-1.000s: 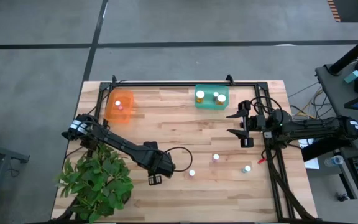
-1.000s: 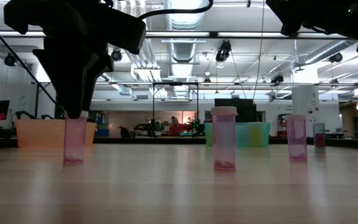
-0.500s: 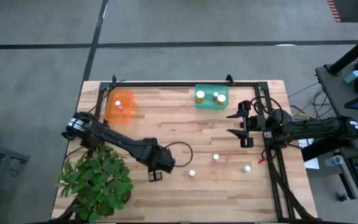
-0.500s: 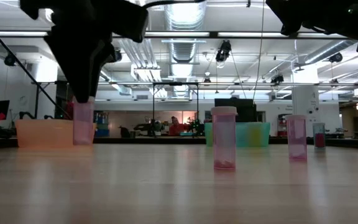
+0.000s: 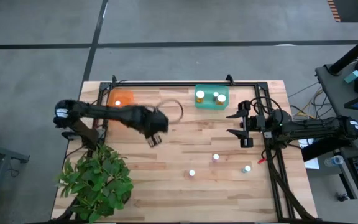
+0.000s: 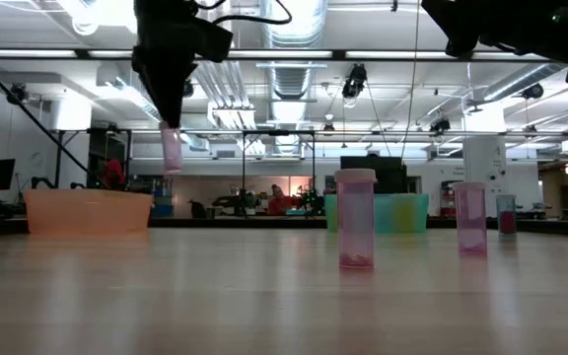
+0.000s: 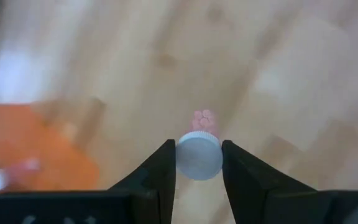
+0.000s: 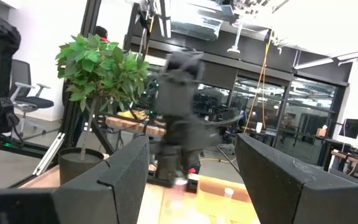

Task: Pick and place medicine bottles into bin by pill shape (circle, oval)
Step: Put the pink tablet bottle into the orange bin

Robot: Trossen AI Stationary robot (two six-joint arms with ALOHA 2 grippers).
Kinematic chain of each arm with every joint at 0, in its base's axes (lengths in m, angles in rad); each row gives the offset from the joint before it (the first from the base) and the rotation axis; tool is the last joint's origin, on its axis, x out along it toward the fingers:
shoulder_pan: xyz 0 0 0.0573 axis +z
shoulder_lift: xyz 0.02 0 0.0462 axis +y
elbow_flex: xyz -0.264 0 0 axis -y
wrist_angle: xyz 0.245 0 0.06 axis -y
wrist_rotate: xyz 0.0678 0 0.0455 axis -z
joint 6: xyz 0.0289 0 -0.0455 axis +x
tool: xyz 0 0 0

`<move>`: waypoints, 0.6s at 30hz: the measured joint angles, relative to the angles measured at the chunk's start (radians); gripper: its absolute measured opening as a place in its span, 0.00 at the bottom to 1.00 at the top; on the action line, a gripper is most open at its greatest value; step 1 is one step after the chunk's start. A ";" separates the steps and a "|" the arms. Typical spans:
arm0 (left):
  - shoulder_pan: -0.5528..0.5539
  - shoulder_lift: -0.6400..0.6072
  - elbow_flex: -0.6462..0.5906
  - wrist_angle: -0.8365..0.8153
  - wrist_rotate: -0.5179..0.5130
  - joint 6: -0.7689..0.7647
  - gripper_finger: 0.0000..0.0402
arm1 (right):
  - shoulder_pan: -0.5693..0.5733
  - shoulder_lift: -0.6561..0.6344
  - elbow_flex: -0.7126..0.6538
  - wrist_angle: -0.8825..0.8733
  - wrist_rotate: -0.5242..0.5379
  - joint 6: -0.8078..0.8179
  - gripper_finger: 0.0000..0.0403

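Note:
My left gripper (image 5: 153, 140) is shut on a small pink-tinted bottle (image 6: 171, 150) with a white cap, high above the table and just right of the orange bin (image 5: 122, 103). Three more capped bottles stand on their bases on the near right of the table (image 5: 191, 173) (image 5: 215, 157) (image 5: 247, 168); the low view shows them too (image 6: 356, 219). The green bin (image 5: 211, 98) at the far edge holds capped bottles. My right gripper (image 5: 236, 123) is open and empty at the right side, level with the table's middle. My left gripper pinches the bottle at its white cap (image 7: 199, 155), one finger (image 7: 164, 167) on each side. The fingers come from above, pointing down. The bottle hangs upright below them, lifted clear of the table, with pink pills showing at its bottom (image 7: 204, 118).
A potted green plant (image 5: 97, 182) stands at the near left corner beside the left arm's base. A black frame runs along the table's far and right edges (image 5: 272, 174). Bare wood lies between the two bins and the standing bottles.
My left gripper has lifted the bottle off the table at the near middle. It has then carried it up and toward the far left, toward the orange bin. The bottle has stayed upright in the hold. The right arm has kept still.

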 joint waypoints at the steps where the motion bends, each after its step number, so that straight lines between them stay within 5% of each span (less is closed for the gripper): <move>1: 0.032 -0.013 -0.001 0.001 -0.020 0.001 0.23 | 0.000 0.000 0.000 0.000 0.000 0.000 0.56; 6: 0.207 -0.075 -0.014 0.000 -0.127 0.009 0.23 | 0.000 0.000 0.000 0.000 0.000 -0.001 0.56; 18: 0.572 -0.082 -0.019 -0.052 -0.153 0.006 0.23 | 0.000 0.000 0.000 -0.010 0.000 -0.002 0.56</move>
